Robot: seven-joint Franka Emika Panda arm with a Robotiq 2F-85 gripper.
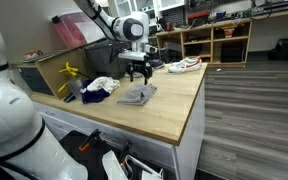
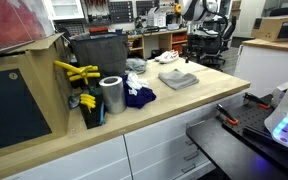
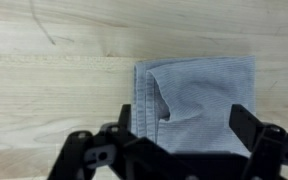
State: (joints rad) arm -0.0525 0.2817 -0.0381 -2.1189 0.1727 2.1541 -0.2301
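A folded grey-blue cloth (image 3: 196, 100) lies flat on the wooden worktop (image 3: 54, 90). In the wrist view my gripper (image 3: 185, 125) hangs straight over it, its two black fingers (image 3: 124, 122) spread wide to either side of the cloth with nothing between them. In both exterior views the gripper (image 1: 136, 72) hovers a short way above the cloth (image 1: 137, 95), clear of it. From the far camera the cloth (image 2: 178, 80) shows near the back of the worktop; the gripper itself is hard to make out there.
A white and dark blue bundle of cloth (image 1: 97, 88) lies beside the folded one. A shoe (image 1: 184, 66) sits at the far end. A metal can (image 2: 111, 96), yellow tools (image 2: 76, 72) and a dark bin (image 2: 96, 52) stand along the worktop.
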